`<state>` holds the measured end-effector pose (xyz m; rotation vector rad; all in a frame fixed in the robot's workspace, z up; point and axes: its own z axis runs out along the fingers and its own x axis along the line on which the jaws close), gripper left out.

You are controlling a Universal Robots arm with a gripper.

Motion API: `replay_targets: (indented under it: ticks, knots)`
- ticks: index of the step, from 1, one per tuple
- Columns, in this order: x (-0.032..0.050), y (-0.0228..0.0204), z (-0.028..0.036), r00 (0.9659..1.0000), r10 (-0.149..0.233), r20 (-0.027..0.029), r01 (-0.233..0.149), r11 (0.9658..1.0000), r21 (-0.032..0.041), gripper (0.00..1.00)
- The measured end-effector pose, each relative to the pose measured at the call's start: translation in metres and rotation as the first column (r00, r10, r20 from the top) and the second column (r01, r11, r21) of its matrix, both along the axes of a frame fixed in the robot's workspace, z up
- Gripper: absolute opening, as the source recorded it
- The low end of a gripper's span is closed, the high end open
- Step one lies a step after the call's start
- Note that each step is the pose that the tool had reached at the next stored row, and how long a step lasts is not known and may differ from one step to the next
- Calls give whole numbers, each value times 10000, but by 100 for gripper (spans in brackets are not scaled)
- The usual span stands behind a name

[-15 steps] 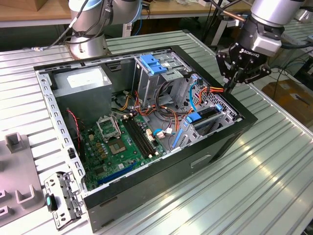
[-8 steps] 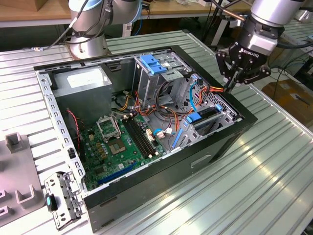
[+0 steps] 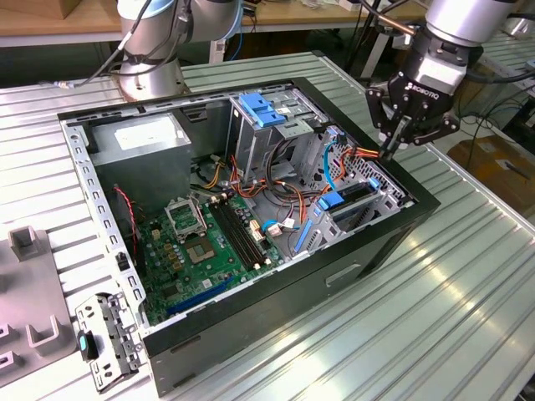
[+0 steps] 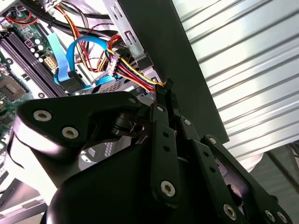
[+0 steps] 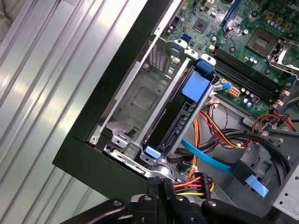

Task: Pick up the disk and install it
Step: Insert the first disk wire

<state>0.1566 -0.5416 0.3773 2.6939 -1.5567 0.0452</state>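
Holds claw (image 3: 391, 152) closed on orange-yellow cable plug at rim of open computer case (image 3: 251, 322) — with disk (image 5: 180, 122) seated on edge in drive bay (image 5: 135, 100) nearby.

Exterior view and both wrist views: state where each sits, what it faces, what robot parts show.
Exterior view: off-arm, high, facing down into the computer case; wrist and tool show.
First wrist view: on the wrist, facing the drive bay past the tool.
Second wrist view: on the wrist, facing the cable bundle past the tool.
Both wrist views share cable bundle and motherboard.
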Motion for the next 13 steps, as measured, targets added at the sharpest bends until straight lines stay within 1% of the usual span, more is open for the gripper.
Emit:
replay_targets:
  ticks: [7,8,9,10,11,13]
  knots:
    - [-61,0,0,9998,-199,0,199,9998,-1,16]
    - [-63,0,0,9994,-352,0,352,9994,-1,16]
    - [-65,0,1,9976,-694,0,694,9976,-1,16]
    - [-65,0,1,9958,-920,0,920,9958,-2,16]
    - [-64,0,0,9928,-1201,0,1201,9928,-1,16]
    - [-65,0,0,9885,-1512,0,1512,9885,0,16]
